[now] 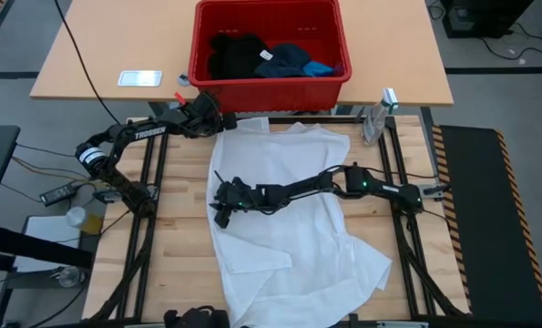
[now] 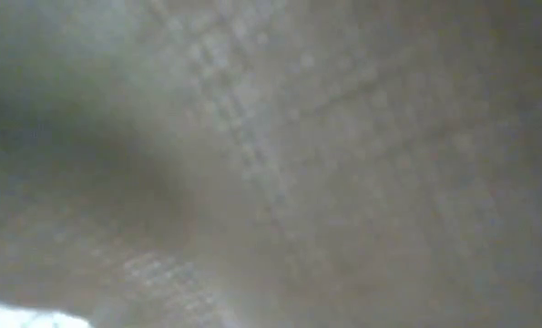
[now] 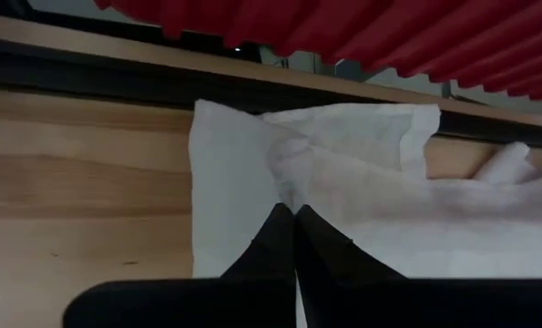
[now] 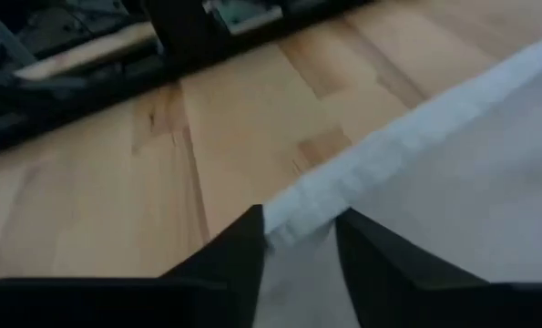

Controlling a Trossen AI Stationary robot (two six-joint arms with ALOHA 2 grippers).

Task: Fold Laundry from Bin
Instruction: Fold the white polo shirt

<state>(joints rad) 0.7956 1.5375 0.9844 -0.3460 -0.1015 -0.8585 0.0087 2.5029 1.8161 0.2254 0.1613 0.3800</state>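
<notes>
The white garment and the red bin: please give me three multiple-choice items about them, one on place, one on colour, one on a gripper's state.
1. Where does the white garment lie?
A. in the bin
B. spread on the wooden table
C. on the floor

2. What colour is the bin?
A. red
B. green
C. grey

3. How is the left gripper?
A. wide open
B. out of view
C. shut on the white garment

Key: 1 B, the cloth covers the table; 2 A, its walls are red; 3 C, its fingers pinch the cloth's corner.
</notes>
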